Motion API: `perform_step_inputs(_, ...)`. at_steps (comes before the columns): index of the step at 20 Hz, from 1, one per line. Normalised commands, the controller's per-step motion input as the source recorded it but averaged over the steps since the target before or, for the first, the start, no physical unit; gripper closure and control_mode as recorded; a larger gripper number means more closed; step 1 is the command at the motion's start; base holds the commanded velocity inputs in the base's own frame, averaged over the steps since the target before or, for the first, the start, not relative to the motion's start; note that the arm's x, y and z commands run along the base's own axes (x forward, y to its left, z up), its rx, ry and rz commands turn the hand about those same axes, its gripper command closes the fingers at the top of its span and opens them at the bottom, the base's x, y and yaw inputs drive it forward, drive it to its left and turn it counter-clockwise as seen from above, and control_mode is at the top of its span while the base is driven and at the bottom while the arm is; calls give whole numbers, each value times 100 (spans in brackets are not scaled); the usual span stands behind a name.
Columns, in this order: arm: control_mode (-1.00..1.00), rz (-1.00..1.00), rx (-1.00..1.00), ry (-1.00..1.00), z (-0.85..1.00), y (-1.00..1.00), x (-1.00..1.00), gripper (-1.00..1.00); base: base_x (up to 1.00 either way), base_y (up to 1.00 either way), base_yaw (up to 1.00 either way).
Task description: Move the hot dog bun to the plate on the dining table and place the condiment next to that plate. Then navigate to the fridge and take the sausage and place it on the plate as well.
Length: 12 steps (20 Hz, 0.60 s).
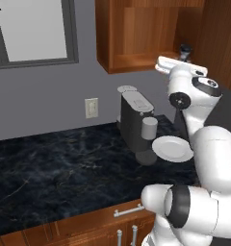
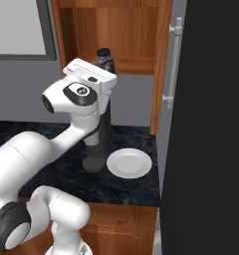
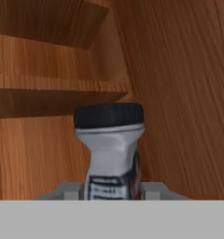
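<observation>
Gripper pinches the condiment low on its body, bottle upright between the fingertips, black cap above them, raised inside the open wooden cabinet above the counter

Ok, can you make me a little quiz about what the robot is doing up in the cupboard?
1. True or false: the gripper is closed on the condiment bottle.
2. What colour is the bottle's cap? A) black B) red C) white
3. Fill in: the plain white plate lies on the black counter next to the grey ____ machine.

Key:
1. True; it is held up at the open wooden cabinet.
2. A
3. coffee
</observation>
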Motion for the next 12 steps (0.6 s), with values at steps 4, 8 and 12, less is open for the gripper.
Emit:
perform_step_inputs(4, -100, 0, 0, 0, 1, 5, -97, 100, 0, 0, 0)
perform_step_inputs(8, -100, 0, 1, 0, 9, 7, -89, 100, 0, 0, 0)
perform_step_inputs(12, -100, 0, 3, 8, 29, 8, -74, 100, 0, 0, 0)
